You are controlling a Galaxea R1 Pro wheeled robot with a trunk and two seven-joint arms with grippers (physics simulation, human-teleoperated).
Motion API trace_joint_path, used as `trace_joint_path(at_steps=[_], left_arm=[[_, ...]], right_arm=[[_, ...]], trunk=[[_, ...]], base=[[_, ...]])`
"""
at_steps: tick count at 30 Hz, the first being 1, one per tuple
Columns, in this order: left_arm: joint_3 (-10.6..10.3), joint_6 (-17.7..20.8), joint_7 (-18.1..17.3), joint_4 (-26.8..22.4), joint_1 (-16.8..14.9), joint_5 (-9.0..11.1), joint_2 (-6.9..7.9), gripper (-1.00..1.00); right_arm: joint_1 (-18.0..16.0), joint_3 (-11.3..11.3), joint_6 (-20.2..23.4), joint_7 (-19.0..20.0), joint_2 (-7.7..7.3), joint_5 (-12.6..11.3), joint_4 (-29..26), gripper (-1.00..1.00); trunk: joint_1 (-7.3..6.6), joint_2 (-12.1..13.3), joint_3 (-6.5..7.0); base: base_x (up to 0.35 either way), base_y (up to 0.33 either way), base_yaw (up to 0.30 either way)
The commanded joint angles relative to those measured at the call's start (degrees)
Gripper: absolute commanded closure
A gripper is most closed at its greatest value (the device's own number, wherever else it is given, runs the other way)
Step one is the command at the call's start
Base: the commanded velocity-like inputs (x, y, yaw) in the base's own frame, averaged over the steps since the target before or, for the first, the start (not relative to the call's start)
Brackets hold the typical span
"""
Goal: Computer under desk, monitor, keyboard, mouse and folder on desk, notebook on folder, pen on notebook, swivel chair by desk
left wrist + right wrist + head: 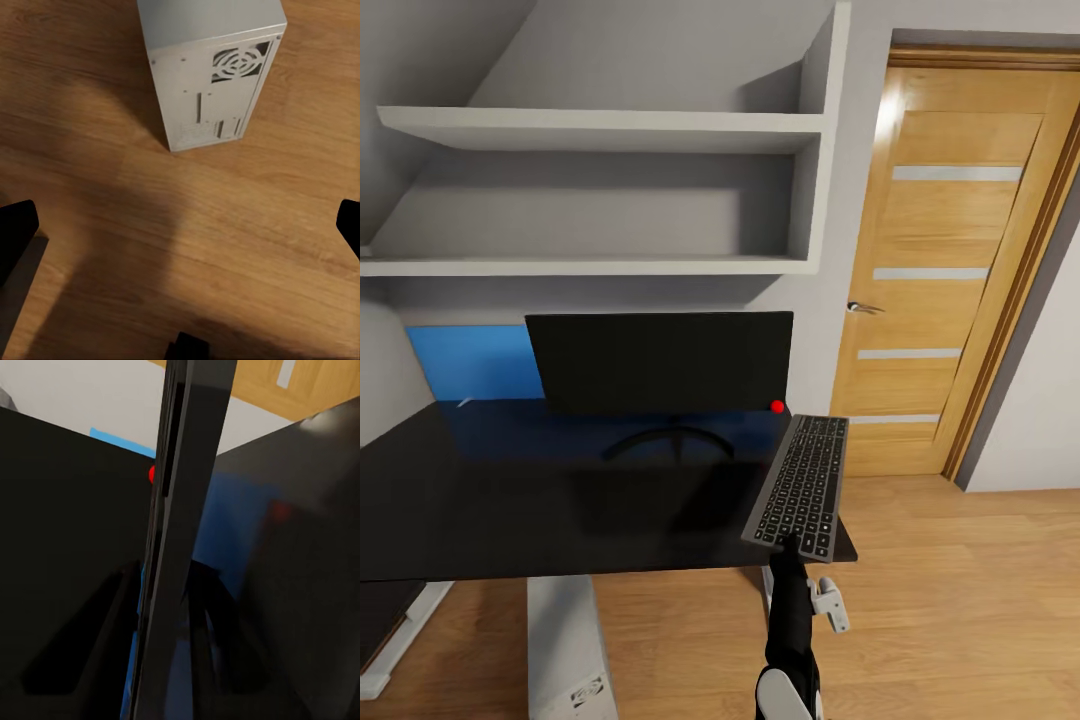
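The black monitor [660, 362] stands on the glossy black desk [490, 500], with a red dot at its lower right corner. My right gripper [793, 547] is shut on the near end of the slim grey keyboard [802, 484]. It holds the keyboard lengthwise over the desk's right end, right of the monitor stand; I cannot tell whether it touches the top. In the right wrist view the keyboard [178, 525] runs edge-on toward the monitor [67, 532]. The white-grey computer [565, 650] stands on the floor under the desk. My left gripper [180, 232] hangs open above the floor near the computer [210, 67].
A bright blue flat panel [475, 362] stands against the wall behind the monitor's left side; I cannot tell whether it is the folder. Grey wall shelves [600, 130] hang above the desk. A wooden door [950, 270] is at the right, with wood floor [960, 600] before it.
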Motion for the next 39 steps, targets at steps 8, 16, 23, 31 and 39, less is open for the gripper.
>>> trace_joint_path(at_steps=[8,16,23,31,39], left_arm=[[-0.16,-0.28,0.06,0.01,0.05,0.56,0.02,-1.00],[-0.16,-0.22,0.13,0.01,0.05,0.56,0.02,-1.00],[-0.16,-0.21,0.13,0.01,0.04,0.56,0.02,-1.00],[-0.16,-0.14,0.13,0.08,0.05,0.56,0.02,-1.00],[-0.16,-0.14,0.13,0.10,0.04,0.56,0.01,-1.00]], right_arm=[[-0.06,0.13,-0.10,-0.43,-0.03,0.08,-0.04,1.00],[-0.06,0.13,-0.11,-0.36,-0.03,0.33,0.09,1.00],[-0.06,0.08,-0.16,-0.39,-0.08,0.28,0.05,1.00],[-0.06,0.09,-0.26,-0.35,-0.03,0.23,-0.03,1.00],[-0.06,0.04,-0.35,-0.34,0.00,0.23,-0.20,1.00]], trunk=[[0.00,-0.03,-0.05],[0.00,-0.03,-0.05],[0.00,-0.03,-0.05],[0.00,-0.03,-0.05],[0.00,-0.03,-0.05]], base=[[0.064,0.068,0.000],[0.059,0.052,0.000],[0.002,0.002,0.000],[0.000,0.000,0.000],[0.000,0.000,0.000]])
